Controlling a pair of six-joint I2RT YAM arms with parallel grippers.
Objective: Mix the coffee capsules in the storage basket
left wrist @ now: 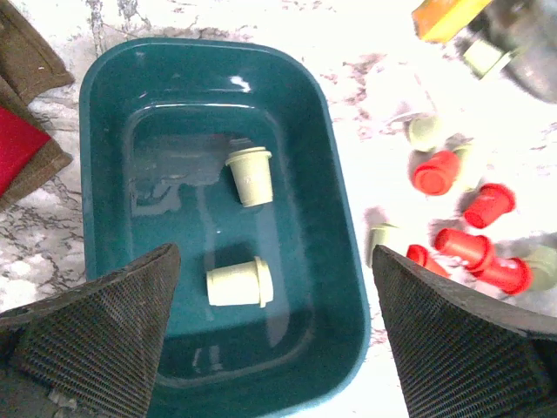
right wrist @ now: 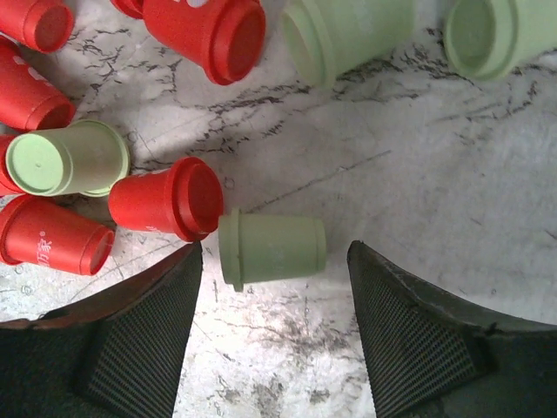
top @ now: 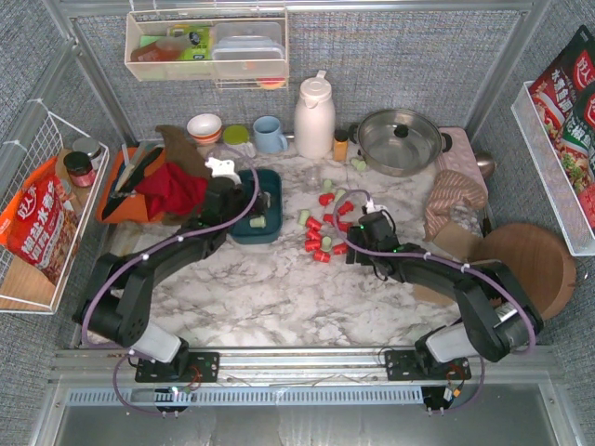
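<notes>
Our right gripper (right wrist: 274,252) hangs low over the white-and-grey marble tabletop (right wrist: 409,165) with its fingers spread wide. A pale mint-green tapered plastic coffee capsule (right wrist: 271,251) lies on its side in the gap between them, rim toward one finger and base toward the other, touching neither.

The risk, as we judge it, is in the squeeze. We would be pressing the pod end to end, and its taper could let it pop out or roll. A bright red capsule (right wrist: 170,198) lies just beside the rim-side finger, close against the mint pod's flange, and could be caught or shoved along. More red and mint capsules (right wrist: 348,35) lie beyond the fingertips.

Our left gripper (left wrist: 275,258), fingers also apart and empty, hovers above the dark teal-blue shallow rectangular plastic storage basket (left wrist: 104,174). Two pale capsules (left wrist: 250,175) lie on its floor, one between the fingertips and one just beyond them. We see no red ones in it, so the mixing looks barely begun.
</notes>
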